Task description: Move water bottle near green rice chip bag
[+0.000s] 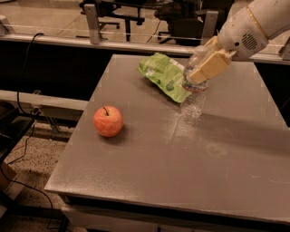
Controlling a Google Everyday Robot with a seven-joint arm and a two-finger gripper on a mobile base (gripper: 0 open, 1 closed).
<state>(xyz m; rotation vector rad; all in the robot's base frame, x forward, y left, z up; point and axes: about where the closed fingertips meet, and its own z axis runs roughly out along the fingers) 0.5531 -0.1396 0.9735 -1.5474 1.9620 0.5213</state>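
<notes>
The water bottle (193,102) is a clear ribbed plastic bottle, upright at the right edge of the green rice chip bag (164,76). My gripper (203,68) comes in from the upper right and is shut on the bottle's upper part; its tan fingers (211,64) cover part of the bottle. The bottle's lower body shows below the fingers, at or just above the grey table (181,154). The bag lies flat at the table's far middle, its right corner touching or just behind the bottle.
A red-orange apple (108,121) sits on the table's left side. The table's left edge drops to a floor with cables (25,149). A rail with posts (93,22) and office chairs (131,9) stand behind the table.
</notes>
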